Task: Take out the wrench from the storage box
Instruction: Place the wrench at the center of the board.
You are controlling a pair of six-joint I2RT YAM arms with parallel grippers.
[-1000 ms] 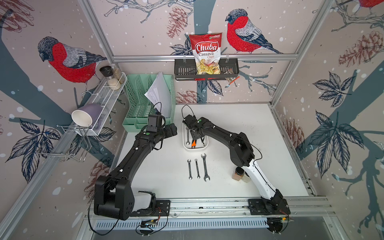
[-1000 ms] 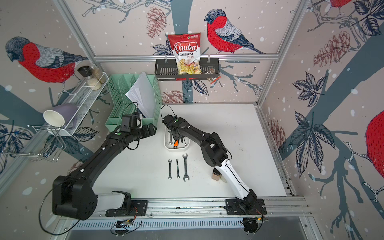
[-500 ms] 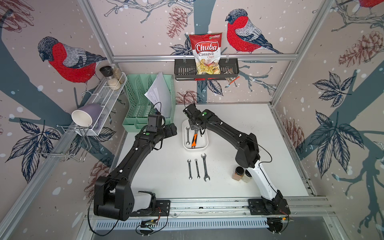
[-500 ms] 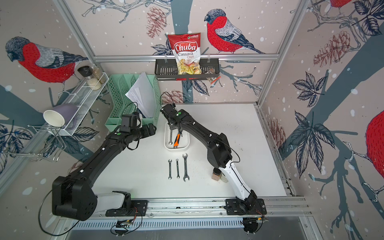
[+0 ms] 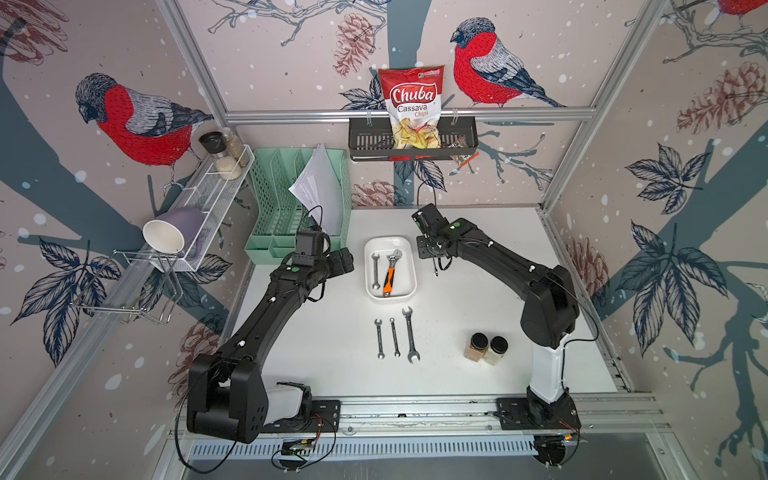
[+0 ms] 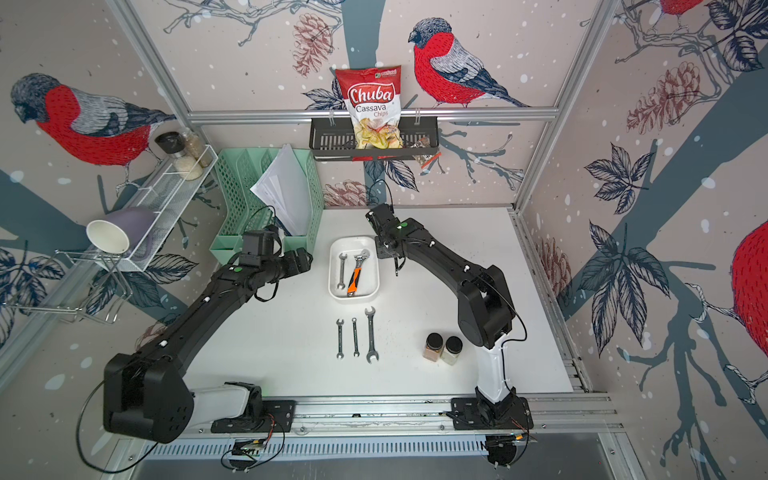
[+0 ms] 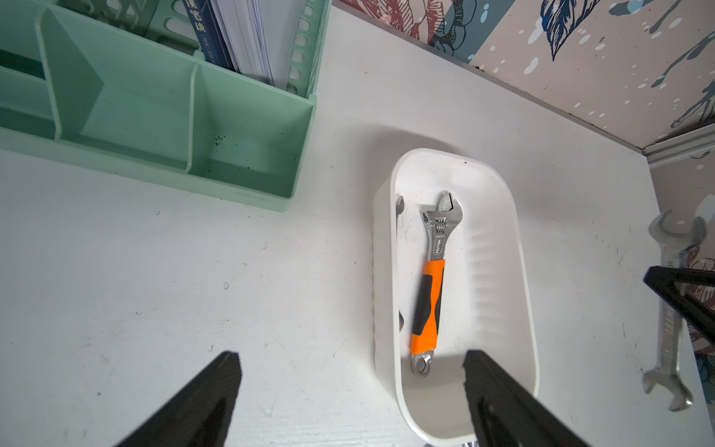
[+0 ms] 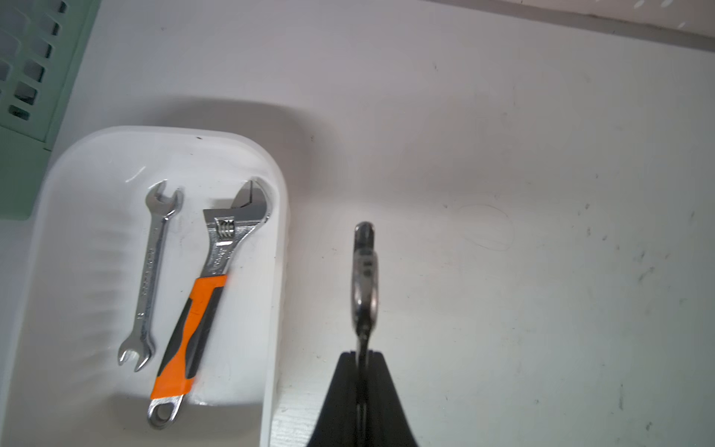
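The right fingers [image 8: 371, 371] are clenched on the shank of a small wrench [image 8: 364, 267]. It points down from them, its long axis roughly upright. It is already clear of the storage box [image 5: 405, 282], just right of the box's right rim and above the bare counter [image 5: 457, 307]. The row of three wrenches [image 5: 394, 336] lies nearer and slightly left of that grip, each running near-to-far. I judge the set-down needs a carry toward the near side and a tilt to lay the tool flat. The left fingers [image 7: 220, 379] are released, hovering left of the box and farther from the held tool. An adjustable wrench [image 5: 390, 274] and an open-end wrench [image 5: 375, 270] lie inside.
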